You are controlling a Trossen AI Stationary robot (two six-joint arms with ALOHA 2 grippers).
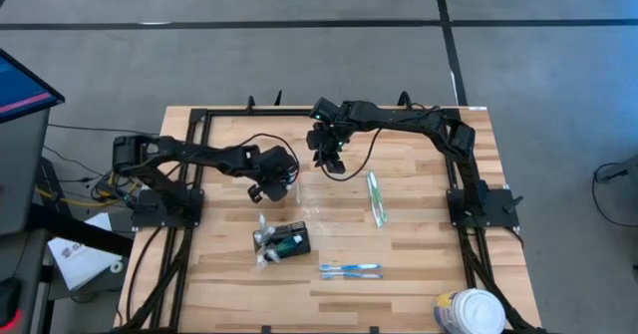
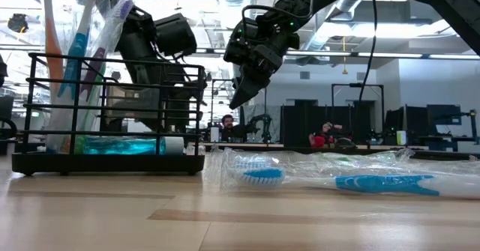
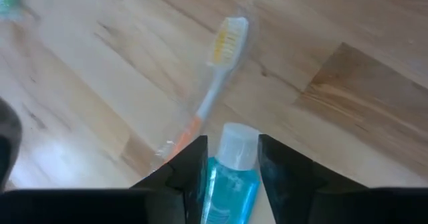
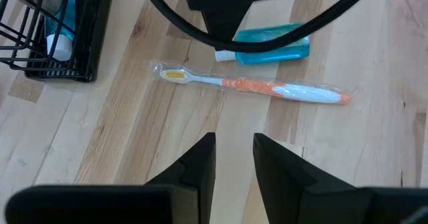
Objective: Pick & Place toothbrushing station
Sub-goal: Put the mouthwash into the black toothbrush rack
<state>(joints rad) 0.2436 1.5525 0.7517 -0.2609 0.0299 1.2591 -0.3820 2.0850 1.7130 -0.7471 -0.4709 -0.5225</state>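
High view: station (image 1: 289, 240) sits at table centre-front, already stuffed w/ wrapped brushes, approx 5 o'clock from L gripper (image 1: 282, 177). L gripper is open over a blue bottle (image 3: 231, 184), white cap poking out past the fingers (image 3: 192, 174). R gripper (image 1: 329, 155) hovers at 1 o'clock of L one, empty, fingers slightly parted w/ a narrow gap in R wrist view.

Risks: bottle is not gripped yet, lying w/ cap fwd, could slip or tilt if swung fast once held. Orange brush (image 4: 267, 88) in clear wrap lies right under L gripper; dropping down could snag the wrap or drag it. Both grippers are near each other mid-table, R arm's cable loops close, so crossing paths = collision chance. Station is light wire-and-tray, a nudge may tip the brushes out.

Room: green brush (image 1: 376, 197) at 2 o'clock of station, blue brushes (image 1: 350, 269) at 4 o'clock, both apart from it. White tub (image 1: 472, 312) at front-right edge, near table (image 1: 419, 244) corner. Back-left area bare, station well in from the edges
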